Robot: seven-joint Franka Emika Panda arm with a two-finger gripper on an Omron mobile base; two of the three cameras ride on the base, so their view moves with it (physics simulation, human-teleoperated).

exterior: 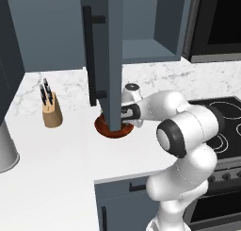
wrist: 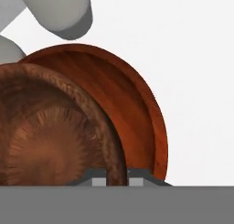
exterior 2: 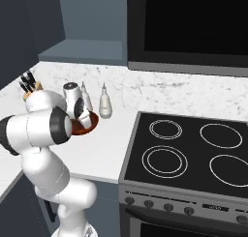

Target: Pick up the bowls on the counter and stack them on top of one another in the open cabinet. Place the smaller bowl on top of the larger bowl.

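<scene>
The wide reddish-brown bowl [exterior: 113, 129] sits on the white worktop [exterior: 61, 154], partly hidden by the open cabinet door [exterior: 106, 55] (its black bar handle faces left). The arm's hand reaches in beside the bowl from the right, and a knife block [exterior: 51, 111] stands well to the left.

2 base views flank the counter [exterior: 56, 159]; hand view looks closely down.

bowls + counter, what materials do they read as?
Larger bowl: looks like polished reddish wood, with straight grain streaks and a sheen. Smaller bowl: seemingly darker, matte wood, with fine lines radiating from its centre. Counter: plain smooth white with no veins; it could be laminate.
</scene>
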